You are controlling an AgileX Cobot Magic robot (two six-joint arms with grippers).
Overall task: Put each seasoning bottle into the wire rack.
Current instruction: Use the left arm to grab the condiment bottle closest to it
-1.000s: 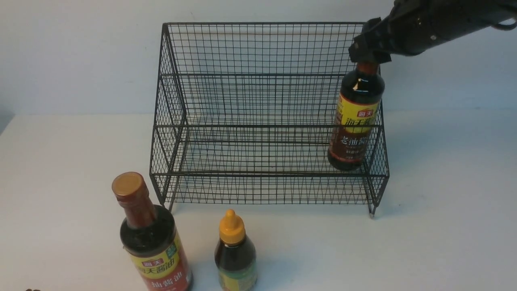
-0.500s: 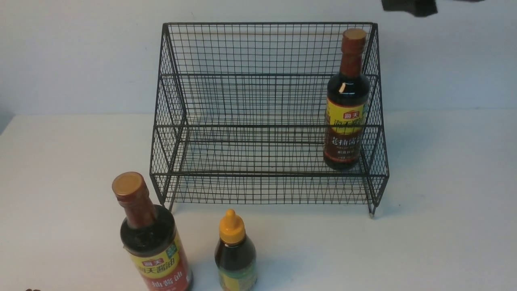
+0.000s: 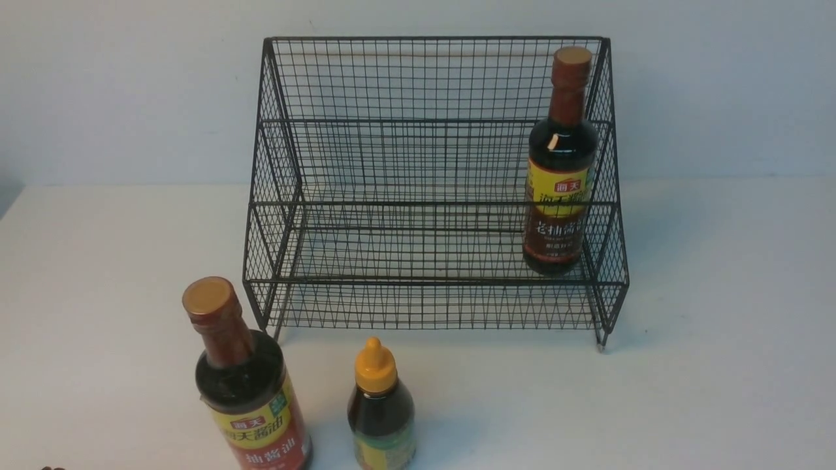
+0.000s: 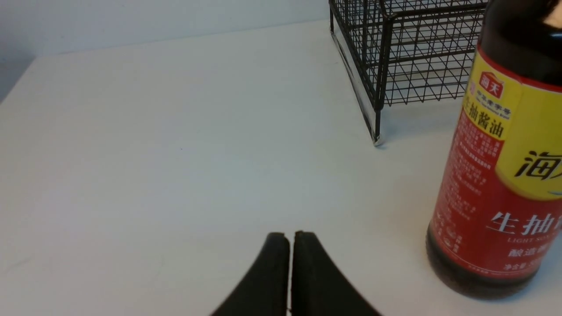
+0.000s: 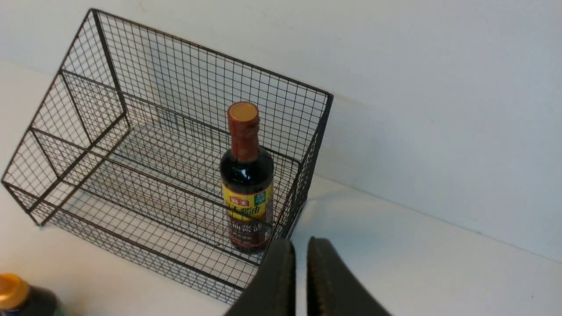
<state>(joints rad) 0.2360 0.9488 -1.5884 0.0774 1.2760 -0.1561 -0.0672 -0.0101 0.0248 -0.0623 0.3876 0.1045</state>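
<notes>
**White table, two bottles waiting**

White table (image 3: 718,326), plain wall behind. One tall bottle (image 3: 558,189) stands straight up in the wire rack (image 3: 418,163), on the low shelf at the right end. The other tall bottle (image 3: 251,398) and the short bottle (image 3: 381,411) stand on the table in front of the rack.

The left gripper (image 4: 290,237) is closed tight and holds nothing. The right gripper (image 5: 301,243) is almost closed and empty too — it hangs up high, away from the rack.

The left one looks best for the next grab. It should open wide first, take the near tall bottle by its neck, lift it over the front rail, and set it down flat — no bumping the first bottle.
</notes>
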